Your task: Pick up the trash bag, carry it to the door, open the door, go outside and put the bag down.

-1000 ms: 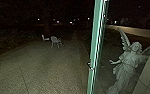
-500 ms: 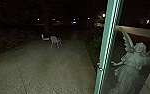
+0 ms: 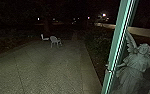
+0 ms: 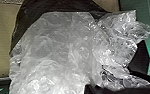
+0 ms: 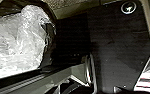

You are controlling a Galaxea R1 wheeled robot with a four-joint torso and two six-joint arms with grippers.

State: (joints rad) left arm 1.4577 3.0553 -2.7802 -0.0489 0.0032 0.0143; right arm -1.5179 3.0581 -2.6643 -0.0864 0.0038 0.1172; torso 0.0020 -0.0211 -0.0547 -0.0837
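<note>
Forward travel of the robot had apparently put the tall pale-green metal door edge [image 3: 116,50] further right in the head view, while the white, round-backed chair [image 3: 54,39] kept its place. Close by both wrists lay the clear-and-black crinkled plastic trash bag [image 4: 58,47], seemingly nearer the left pincer; I could not tell its long axis, or whether either pincer was open or gripping it.

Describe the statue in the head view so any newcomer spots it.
Start at the grey paved yard and go right to the tall, slanting, green metal-looking strip. Just right of it stands the pale, robed, stone-like statue. Its human shape and feathered wing set it apart from the plain, straight strip.
</note>
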